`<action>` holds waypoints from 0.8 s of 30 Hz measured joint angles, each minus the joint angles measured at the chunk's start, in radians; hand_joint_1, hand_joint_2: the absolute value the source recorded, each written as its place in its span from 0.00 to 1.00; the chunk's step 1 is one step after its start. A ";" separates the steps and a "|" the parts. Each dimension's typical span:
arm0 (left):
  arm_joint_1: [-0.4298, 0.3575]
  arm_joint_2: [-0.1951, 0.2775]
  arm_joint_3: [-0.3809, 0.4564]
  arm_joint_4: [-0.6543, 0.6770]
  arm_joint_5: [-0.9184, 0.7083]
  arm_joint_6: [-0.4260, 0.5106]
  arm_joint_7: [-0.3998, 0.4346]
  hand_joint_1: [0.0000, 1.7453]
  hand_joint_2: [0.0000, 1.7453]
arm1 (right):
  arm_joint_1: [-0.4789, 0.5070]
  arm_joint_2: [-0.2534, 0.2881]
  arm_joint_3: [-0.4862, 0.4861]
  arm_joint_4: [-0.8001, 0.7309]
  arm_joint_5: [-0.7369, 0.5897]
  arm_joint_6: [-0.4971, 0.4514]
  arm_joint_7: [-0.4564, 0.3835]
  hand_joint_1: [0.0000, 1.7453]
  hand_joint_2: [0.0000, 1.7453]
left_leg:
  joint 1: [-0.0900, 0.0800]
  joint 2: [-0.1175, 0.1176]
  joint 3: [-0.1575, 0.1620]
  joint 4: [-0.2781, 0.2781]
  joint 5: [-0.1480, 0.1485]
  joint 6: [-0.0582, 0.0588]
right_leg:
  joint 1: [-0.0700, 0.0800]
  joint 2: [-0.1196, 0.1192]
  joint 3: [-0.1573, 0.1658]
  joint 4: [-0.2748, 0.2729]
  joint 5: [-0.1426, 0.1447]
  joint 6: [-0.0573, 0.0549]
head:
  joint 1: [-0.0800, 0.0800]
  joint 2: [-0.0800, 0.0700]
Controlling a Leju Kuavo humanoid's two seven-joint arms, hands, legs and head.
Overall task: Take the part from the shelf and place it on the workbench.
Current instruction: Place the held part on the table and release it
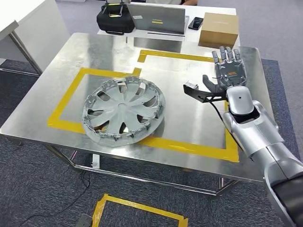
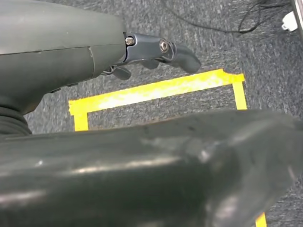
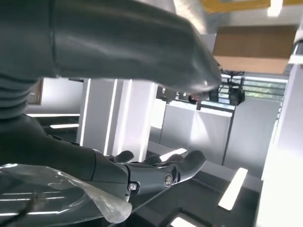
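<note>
Room: grey carpet under a steel workbench [image 1: 53, 90]; yellow floor tape [image 1: 139, 208] marks a box at your 6 o'clock, and the left wrist view shows a taped outline too.
Workbench: you see a reflective metal top with yellow tape [image 1: 64, 101] marking a zone across its middle.
Part: the silver wheel cover [image 1: 123, 105] lies flat on the workbench, at about 8 o'clock from the table's centre, its near rim over the front strip of tape. Neither hand touches it.
Right arm: your silver forearm comes in from 4 o'clock and reaches up over the right side of the bench.
Right hand: the right hand [image 1: 228, 71] hovers well to the 3 o'clock side of the wheel cover, palm down, fingers spread wide and straight toward 12 o'clock, thumb out toward 9 o'clock. It holds nothing.
Bracket: a black camera mount [image 1: 198, 91] juts from the wrist toward the wheel cover.
Left hand: in its wrist view the left hand [image 2: 157, 52] hangs over the carpet; the one dark finger you can see is nearly straight, with nothing in it. The rest seems loosely extended, though most of it is hidden by the cover.
Far edge: at 12 o'clock you have a laptop [image 1: 157, 19], a black bag [image 1: 114, 18], a phone [image 1: 195, 22] and a cardboard box [image 1: 218, 29].
</note>
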 joint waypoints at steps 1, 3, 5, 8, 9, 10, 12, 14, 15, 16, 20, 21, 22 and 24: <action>0.001 0.000 0.002 0.000 -0.001 0.002 -0.002 0.00 0.00 | 0.010 -0.005 -0.019 -0.029 -0.001 -0.011 -0.005 0.00 0.75 | 0.001 0.001 -0.012 0.031 -0.020 -0.005 | -0.002 -0.001 0.002 -0.001 0.000 -0.005 | -0.001 0.000; 0.002 -0.001 0.006 0.000 0.000 0.005 -0.004 0.00 0.00 | 0.034 -0.010 -0.063 -0.087 -0.054 -0.028 -0.033 0.00 0.25 | 0.004 0.003 -0.065 0.148 -0.076 -0.013 | -0.001 -0.002 0.006 -0.001 -0.003 -0.013 | -0.003 0.000; 0.003 -0.002 0.011 0.000 0.002 0.008 -0.004 0.00 0.00 | 0.071 -0.010 -0.114 -0.145 -0.182 -0.036 -0.083 0.00 0.00 | 0.005 0.003 -0.118 0.254 -0.108 -0.014 | 0.001 -0.003 0.011 -0.001 -0.006 -0.016 | -0.003 0.000; 0.006 -0.002 0.022 0.000 0.006 0.013 -0.004 0.00 0.00 | 0.131 -0.007 -0.195 -0.232 -0.327 -0.038 -0.131 0.00 0.00 | 0.003 0.003 -0.092 0.176 -0.034 -0.001 | 0.005 -0.004 0.019 -0.002 -0.012 -0.017 | -0.003 0.000; 0.006 -0.002 0.025 0.000 0.006 0.014 -0.004 0.00 0.00 | 0.142 -0.006 -0.217 -0.256 -0.343 -0.039 -0.136 0.00 0.00 | -0.001 0.004 -0.064 0.109 -0.001 0.008 | 0.005 -0.004 0.021 -0.002 -0.013 -0.016 | -0.003 0.000; 0.006 -0.002 0.029 0.000 0.006 0.015 -0.004 0.00 0.00 | 0.150 -0.006 -0.233 -0.275 -0.353 -0.039 -0.141 0.00 0.00 | -0.004 0.004 -0.039 0.050 0.021 0.016 | 0.006 -0.003 0.021 -0.002 -0.014 -0.014 | -0.002 0.000; 0.006 -0.001 0.033 0.000 0.009 0.018 -0.004 0.00 0.00 | 0.168 -0.006 -0.260 -0.304 -0.400 -0.039 -0.156 0.00 0.00 | -0.010 0.005 -0.015 -0.005 0.028 0.024 | 0.007 -0.004 0.020 -0.005 -0.014 -0.006 | -0.002 0.000; 0.007 -0.002 0.038 0.000 0.014 0.023 -0.004 0.00 0.00 | 0.197 -0.004 -0.287 -0.338 -0.495 -0.039 -0.191 0.00 0.00 | -0.008 0.005 -0.010 -0.019 0.029 0.027 | 0.006 -0.006 0.020 -0.010 -0.014 0.006 | -0.002 0.000; 0.008 -0.004 0.042 0.000 0.016 0.026 -0.005 0.00 0.00 | 0.218 -0.004 -0.303 -0.364 -0.555 -0.040 -0.214 0.00 0.00 | -0.006 0.004 -0.004 -0.029 0.033 0.031 | 0.007 -0.006 0.018 -0.008 -0.019 0.011 | -0.002 0.000; 0.008 -0.005 0.047 0.000 0.018 0.028 -0.005 0.00 0.00 | 0.240 -0.003 -0.320 -0.394 -0.614 -0.041 -0.240 0.00 0.00 | -0.004 0.004 0.002 -0.039 0.038 0.035 | 0.007 -0.005 0.010 0.009 -0.033 0.015 | -0.001 0.000; 0.011 -0.010 0.064 0.000 0.023 0.034 -0.006 0.00 0.00 | 0.358 -0.005 -0.391 -0.520 -0.814 -0.048 -0.316 0.00 0.00 | -0.003 0.007 0.010 -0.048 0.041 0.046 | 0.008 -0.003 -0.095 0.220 -0.122 0.027 | 0.002 0.000; 0.013 -0.011 0.067 0.000 0.023 0.034 -0.006 0.00 0.00 | 0.389 -0.005 -0.406 -0.546 -0.847 -0.048 -0.328 0.00 0.00 | -0.003 0.010 0.010 -0.047 0.039 0.046 | 0.007 -0.003 -0.110 0.240 -0.118 0.030 | 0.002 0.000; 0.015 -0.013 0.070 0.000 0.023 0.035 -0.006 0.00 0.00 | 0.414 -0.006 -0.421 -0.571 -0.872 -0.049 -0.339 0.00 0.00 | -0.003 0.014 0.011 -0.045 0.036 0.045 | 0.007 -0.005 -0.107 0.222 -0.096 0.032 | 0.002 0.000; 0.016 -0.015 0.075 0.000 0.023 0.036 -0.006 0.00 0.00 | 0.448 -0.008 -0.445 -0.617 -0.903 -0.049 -0.356 0.00 0.00 | -0.004 0.026 0.013 -0.037 0.027 0.039 | 0.007 -0.030 -0.053 0.102 -0.033 0.033 | 0.002 0.000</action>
